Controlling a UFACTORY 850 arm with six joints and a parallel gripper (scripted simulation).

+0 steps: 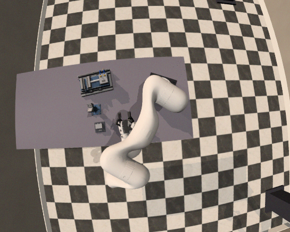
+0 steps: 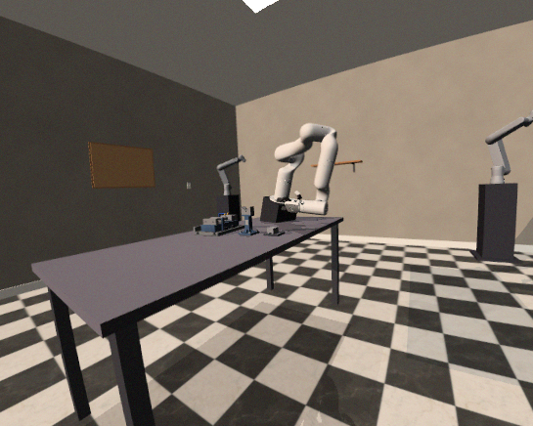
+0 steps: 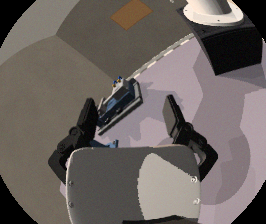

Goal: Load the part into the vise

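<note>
The part (image 1: 99, 125) is a small grey block lying on the dark infeed plate (image 1: 100, 129) near the table's front edge; it also shows in the exterior view (image 2: 275, 229). The vise (image 1: 96, 82) stands further back on the table, with its air cylinder on one side, and appears in the exterior view (image 2: 218, 225) and the wrist view (image 3: 119, 102). The V-block (image 1: 92, 108) stands between vise and plate. My gripper (image 1: 124, 115) is open and empty, beside the plate to its right and above the table; its fingers spread wide in the wrist view.
The arm's dark base block (image 2: 272, 209) stands at the table's far end. Two other robot arms on pedestals (image 2: 496, 220) stand away from the table. The table edge (image 1: 70, 147) runs just in front of the infeed plate.
</note>
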